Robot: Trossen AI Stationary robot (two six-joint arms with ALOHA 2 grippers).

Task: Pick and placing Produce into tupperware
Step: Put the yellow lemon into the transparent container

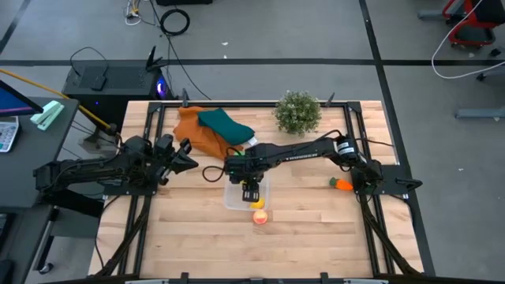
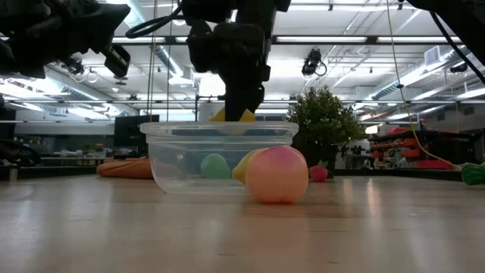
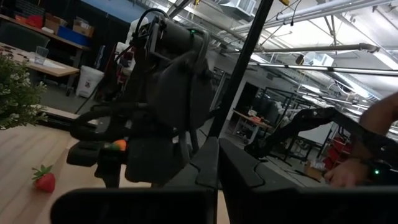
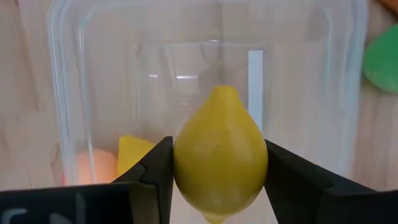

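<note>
The right gripper [image 4: 219,180] grips a yellow toy lemon [image 4: 220,163] directly above the clear tupperware [image 1: 234,199], near the middle of the wooden desk [image 1: 316,229]. A peach-coloured fruit [image 2: 276,174] sits just outside the tub's front wall. The left gripper [image 1: 189,158], closed and empty, hangs over the desk's left side.

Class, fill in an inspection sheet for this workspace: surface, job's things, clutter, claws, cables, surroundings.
Surface: wooden table, bare at the front.
Job's things: clear tupperware; lemon held above it; peach-coloured fruit outside, against its wall; carrot near the right arm's base.
Clutter: potted plant, orange cloth, teal cloth.
Claws: right claw grips the lemon; left claw shut, idle at left.
Cables: loops on the floor.
Surroundings: workshop room.
</note>
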